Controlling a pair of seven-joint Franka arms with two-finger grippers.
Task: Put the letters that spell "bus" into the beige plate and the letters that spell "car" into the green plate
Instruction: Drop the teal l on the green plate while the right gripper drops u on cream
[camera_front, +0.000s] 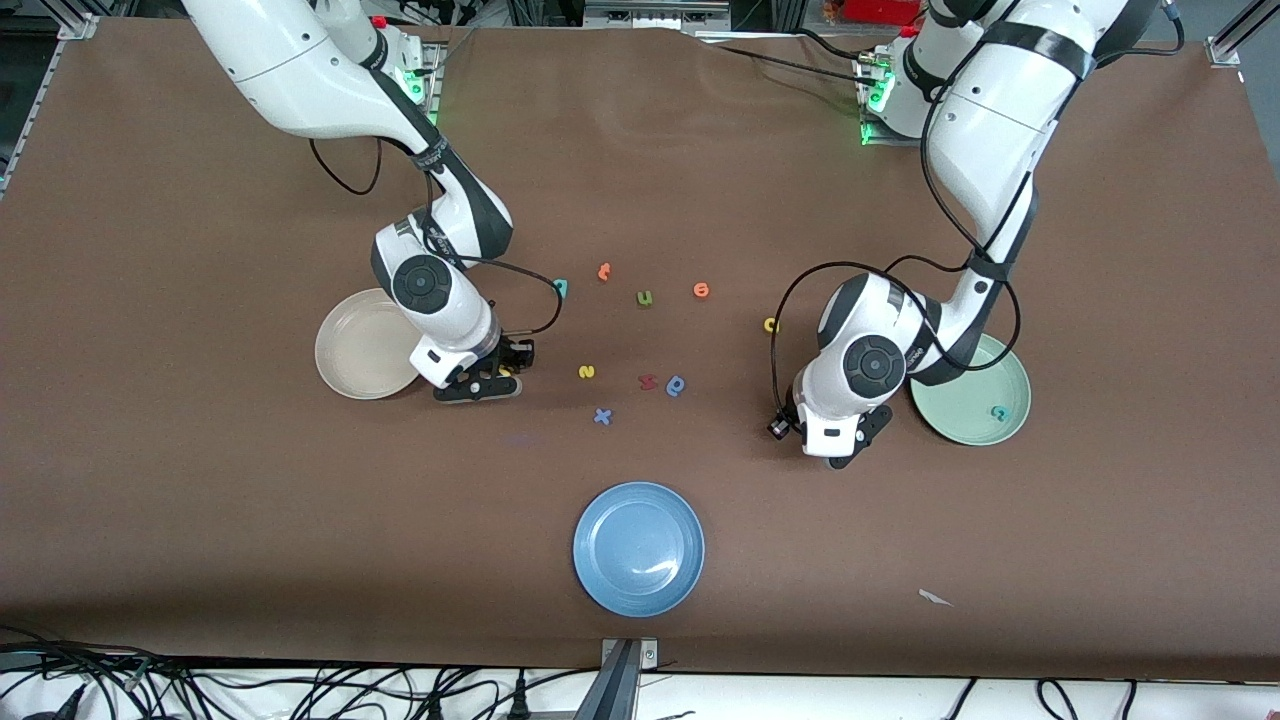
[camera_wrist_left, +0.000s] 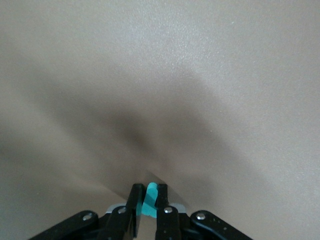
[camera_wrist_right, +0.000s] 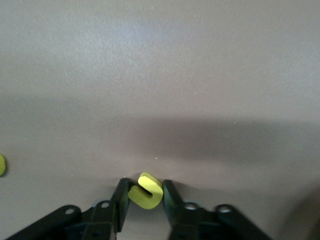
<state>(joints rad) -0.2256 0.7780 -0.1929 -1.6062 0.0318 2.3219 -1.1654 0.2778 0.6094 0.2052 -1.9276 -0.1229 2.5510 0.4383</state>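
1. Left wrist view: the left gripper (camera_wrist_left: 148, 202) is clamped on a teal letter (camera_wrist_left: 150, 200), low beside the green plate (camera_front: 1010, 420); lift straight up.
2. The right gripper (camera_wrist_right: 145, 197) is closing on a yellow letter (camera_wrist_right: 146, 191) beside the beige plate (camera_front: 350, 350)'s edge; raise it clear of the rim before releasing.

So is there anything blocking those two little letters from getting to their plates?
Nothing visible. The right gripper is closing on a yellow letter on the table right beside the beige plate. The left gripper pinches a teal letter beside the green plate. Only bare table lies between each letter and its plate.
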